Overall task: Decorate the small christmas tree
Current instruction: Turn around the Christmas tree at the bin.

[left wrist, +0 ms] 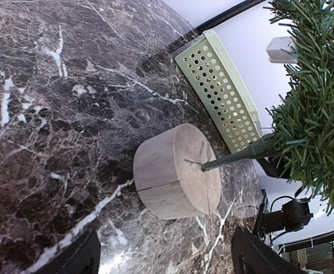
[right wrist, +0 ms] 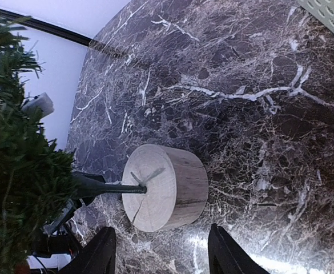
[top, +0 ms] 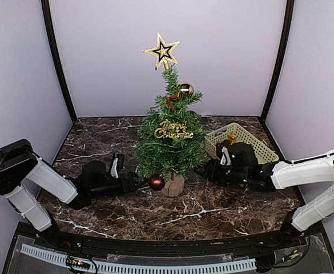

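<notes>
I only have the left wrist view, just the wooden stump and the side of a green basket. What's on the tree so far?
Observer: From the top view, a gold star tops the small christmas tree.
Operator: Anything lower down?
Observer: A gold Merry Christmas sign sits across the middle branches.
Operator: Is the basket empty?
Observer: No, a small gold ornament lies in the basket.

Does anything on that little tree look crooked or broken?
The gold star on the small christmas tree sits tilted, leaning left off the tip rather than upright. The wooden stump base shows what looks like a crack from its edge. Nothing looks spilled.
</notes>
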